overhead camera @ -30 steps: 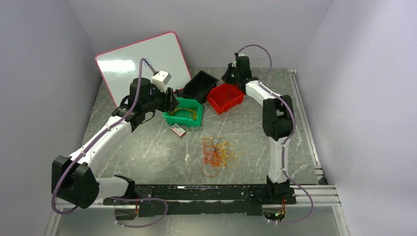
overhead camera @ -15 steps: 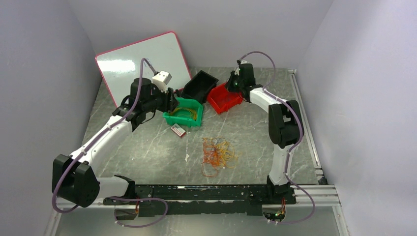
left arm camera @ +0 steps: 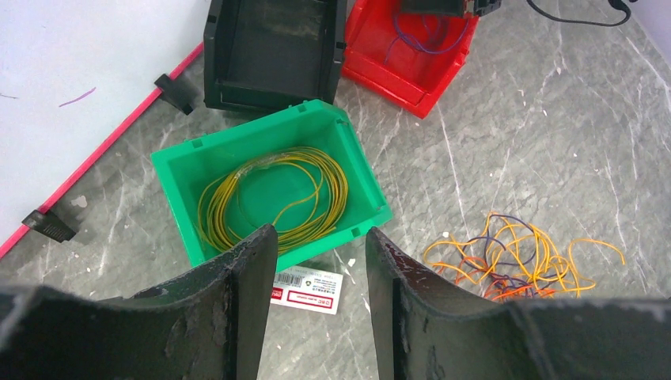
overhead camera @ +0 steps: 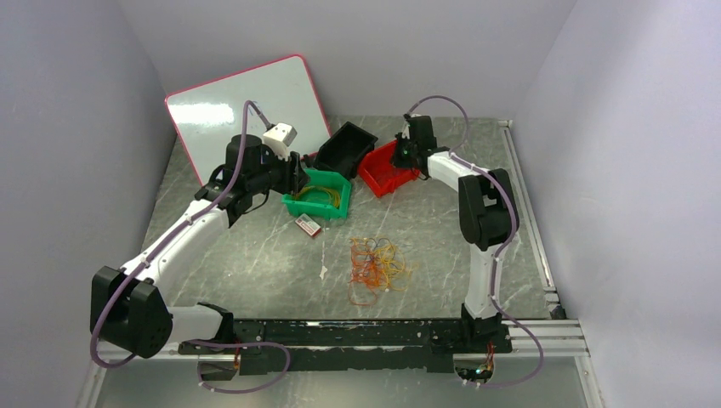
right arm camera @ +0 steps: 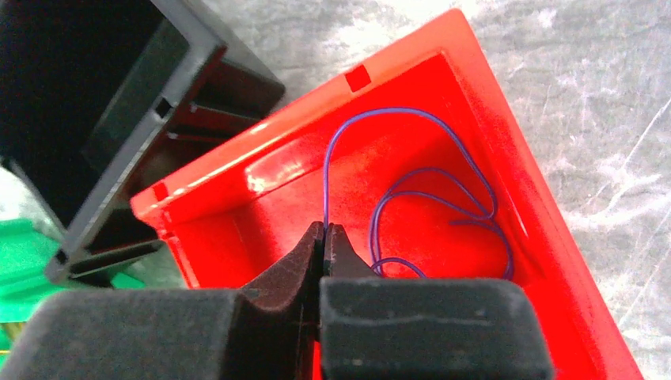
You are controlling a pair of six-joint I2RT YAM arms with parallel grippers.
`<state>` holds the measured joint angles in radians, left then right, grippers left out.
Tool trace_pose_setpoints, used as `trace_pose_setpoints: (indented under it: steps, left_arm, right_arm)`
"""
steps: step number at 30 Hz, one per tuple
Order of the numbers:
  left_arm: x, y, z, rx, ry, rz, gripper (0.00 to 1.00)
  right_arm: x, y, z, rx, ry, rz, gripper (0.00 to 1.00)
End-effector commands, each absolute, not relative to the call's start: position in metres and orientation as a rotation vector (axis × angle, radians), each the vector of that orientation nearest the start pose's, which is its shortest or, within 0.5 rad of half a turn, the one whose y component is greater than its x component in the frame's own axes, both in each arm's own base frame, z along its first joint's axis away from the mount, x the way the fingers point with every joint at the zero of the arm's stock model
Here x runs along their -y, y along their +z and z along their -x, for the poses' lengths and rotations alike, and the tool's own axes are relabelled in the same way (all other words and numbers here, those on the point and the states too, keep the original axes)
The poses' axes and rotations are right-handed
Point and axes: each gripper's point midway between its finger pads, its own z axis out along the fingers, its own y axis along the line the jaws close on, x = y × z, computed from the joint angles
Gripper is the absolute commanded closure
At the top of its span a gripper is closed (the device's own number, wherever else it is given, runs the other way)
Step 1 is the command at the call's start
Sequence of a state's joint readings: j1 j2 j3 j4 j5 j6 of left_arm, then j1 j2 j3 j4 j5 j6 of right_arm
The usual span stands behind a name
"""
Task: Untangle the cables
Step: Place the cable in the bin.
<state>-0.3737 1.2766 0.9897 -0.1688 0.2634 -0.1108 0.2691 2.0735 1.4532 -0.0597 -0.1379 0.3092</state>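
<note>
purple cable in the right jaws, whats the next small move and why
Probably open the right jaws and let go: the purple cable already lies looped in the red bin, with only one strand pinched above it.

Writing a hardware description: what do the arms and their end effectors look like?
The left arm and right arm are white links with black joints, each trailing a mauve hose. A white box tops the left wrist. The left end effector and right end effector have matte black fingers.
</note>
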Motion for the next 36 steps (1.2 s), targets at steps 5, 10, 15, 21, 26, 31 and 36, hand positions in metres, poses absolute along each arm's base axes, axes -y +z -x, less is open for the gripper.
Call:
trace_pose_setpoints:
  steps: [5, 10, 15, 21, 26, 31, 36]
  left_arm:
    - [0.192, 0.221, -0.353, -1.988, -0.583, -0.454, 0.50]
    - [0.191, 0.222, -0.353, -1.984, -0.577, -0.452, 0.50]
    - [0.191, 0.223, -0.353, -1.985, -0.574, -0.452, 0.50]
    - [0.190, 0.224, -0.353, -1.983, -0.569, -0.449, 0.50]
    - [0.189, 0.225, -0.354, -1.979, -0.562, -0.444, 0.50]
    - [0.188, 0.225, -0.354, -1.978, -0.563, -0.443, 0.50]
    - [0.188, 0.227, -0.353, -1.976, -0.561, -0.441, 0.50]
  right_arm:
    - [-0.180, 0.050, -0.526, -2.333, 0.312, 0.142, 0.99]
    - [-0.179, 0.047, -0.528, -2.345, 0.274, 0.172, 0.91]
    - [-0.182, 0.062, -0.532, -2.313, 0.276, 0.193, 0.70]
    - [-0.184, 0.090, -0.537, -2.280, 0.278, 0.212, 0.59]
    - [-0.182, 0.116, -0.538, -2.235, 0.271, 0.213, 0.49]
    - [-0.176, 0.128, -0.537, -2.218, 0.237, 0.209, 0.45]
    - [-0.172, 0.143, -0.532, -2.193, 0.229, 0.205, 0.42]
